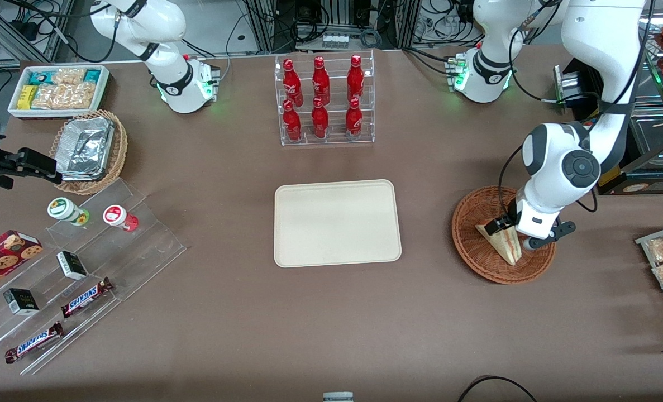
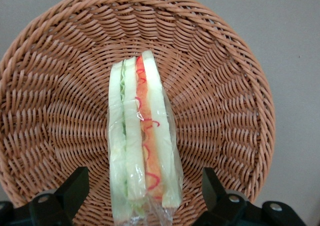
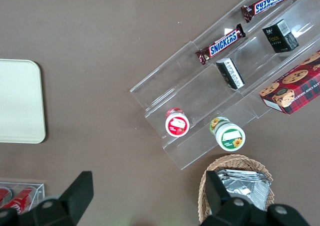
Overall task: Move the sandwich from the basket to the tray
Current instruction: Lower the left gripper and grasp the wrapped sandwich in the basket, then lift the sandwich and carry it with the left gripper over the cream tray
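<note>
We hold our gripper (image 2: 145, 191) spread wide over the sandwich (image 2: 142, 141) in the basket (image 2: 225, 105).

Our fingers (image 2: 75, 188) straddle the clear-wrapped sandwich without touching it; it stands on edge in the basket, red and green filling showing. The tray (image 1: 337, 222) lies bare mid-bench, well apart from the basket, toward the parked arm. Toward the parked arm's end, two bars (image 1: 86, 297) read "SNICKERS". Red bottles (image 1: 321, 96) stand in a clear rack farther from the camera than the tray.
</note>
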